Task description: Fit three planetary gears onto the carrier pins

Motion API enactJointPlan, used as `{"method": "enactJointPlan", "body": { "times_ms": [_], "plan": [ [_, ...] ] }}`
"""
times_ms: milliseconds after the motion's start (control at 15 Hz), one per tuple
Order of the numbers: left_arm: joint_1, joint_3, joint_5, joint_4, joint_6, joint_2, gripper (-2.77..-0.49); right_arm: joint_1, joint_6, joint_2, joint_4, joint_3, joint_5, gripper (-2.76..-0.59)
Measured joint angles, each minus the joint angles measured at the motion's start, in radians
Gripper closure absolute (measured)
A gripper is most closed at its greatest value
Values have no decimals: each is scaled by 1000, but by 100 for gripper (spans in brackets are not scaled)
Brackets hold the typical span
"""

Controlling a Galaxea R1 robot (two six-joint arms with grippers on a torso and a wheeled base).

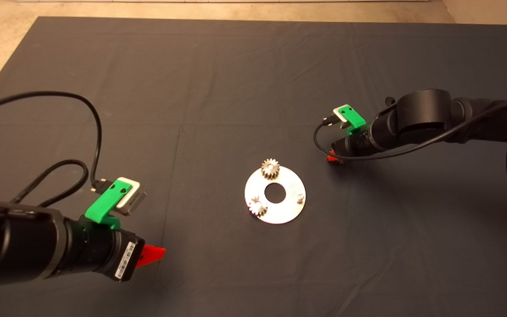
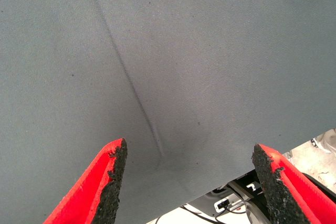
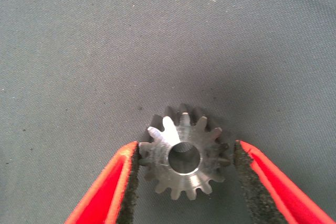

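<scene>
The round silver plate (image 1: 289, 210) lies mid-mat with three carrier pins. One planetary gear (image 1: 270, 168) sits on the far pin and a second gear (image 1: 258, 206) on the near-left pin. The right pin (image 1: 299, 197) is bare. My right gripper (image 1: 333, 157) is low on the mat, right of the plate. In the right wrist view it (image 3: 186, 153) is closed around a third gear (image 3: 184, 157) lying flat, with the pads (image 3: 132, 169) against its teeth. My left gripper (image 1: 152, 255) hangs open and empty at the lower left, also shown in the left wrist view (image 2: 189, 150).
The dark mat (image 1: 218, 88) covers the table. Black cables (image 1: 97, 132) loop beside the left arm, and another cable (image 1: 324, 145) hangs by the right wrist. The mat's near edge and the floor beyond it (image 2: 315, 156) show in the left wrist view.
</scene>
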Motion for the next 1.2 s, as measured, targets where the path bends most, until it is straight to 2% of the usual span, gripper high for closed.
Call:
{"method": "enactJointPlan", "body": {
  "times_ms": [133, 267, 533, 867, 1000, 1133, 1200],
  "plan": [
    [-6, 0, -1, 0, 0, 0, -164, 0, 0, 0, 4, 0, 0, -117],
    [-8, 0, -9, 0, 0, 0, -164, 0, 2, 0, 8, 0, 0, -117],
    [-13, 0, -10, 0, 0, 0, -164, 0, 2, 0, 14, 0, -4, -116],
    [-19, 0, -11, 0, 0, 0, -164, 0, 3, 0, 37, 0, -30, -112],
    [-34, 0, -16, 0, 0, 0, -164, 1, 3, 0, 45, 2, -40, -111],
    [-38, 0, -17, 0, 0, 0, -164, 3, 3, -1, 51, 2, -42, -108],
    [-38, 0, -18, 0, 0, 0, -164, 3, 3, -1, 54, 6, -48, -107]
  ]
}}
